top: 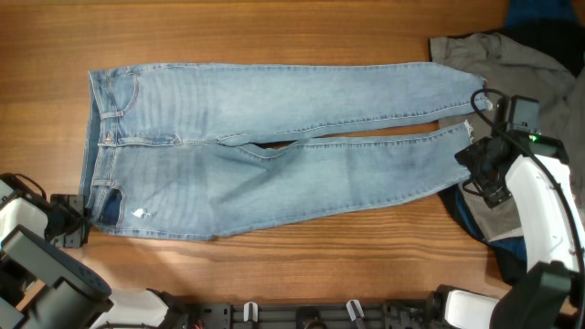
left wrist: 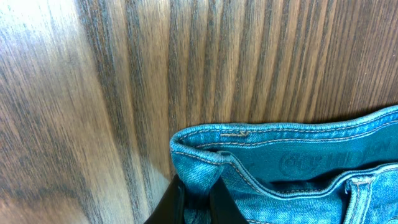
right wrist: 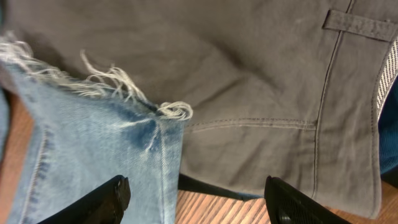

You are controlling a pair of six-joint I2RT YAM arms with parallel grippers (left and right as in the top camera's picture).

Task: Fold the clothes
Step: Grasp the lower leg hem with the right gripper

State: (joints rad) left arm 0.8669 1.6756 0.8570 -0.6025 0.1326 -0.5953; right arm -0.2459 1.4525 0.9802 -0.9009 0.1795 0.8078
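left gripper (left wrist: 198,198): jaws nearly closed, nipping the folded waistband corner of the jeans (left wrist: 298,155); denim fills the narrow gap between the fingers (left wrist: 169,204)
left gripper position: overhead shows it (top: 79,219) at the near-left corner of the waistband, touching the cloth
right gripper (right wrist: 196,193): jaws wide apart, holding nothing; one finger (right wrist: 93,202) over the denim of the leg end, the other over the grey garment (right wrist: 261,74)
right gripper position: overhead shows it (top: 475,164) at the frayed hem (right wrist: 99,84) of the near leg
jeans axis: long axis runs left-right across the table (top: 274,27); waistband at the left, hems at the right
jeans lay: flat (top: 274,100), legs side by side, a slim gap opening from the crotch rightward
worn spot (top: 142,213): small, white, near the waistband on the near side
grey garment: bunched at the far right (top: 484,55), just beside the far leg's hem
dark blue cloth (top: 539,18): far right corner, next to the grey garment
counts: 1 jeans, 2 legs, 1 grey garment, 1 dark blue cloth, 2 grippers
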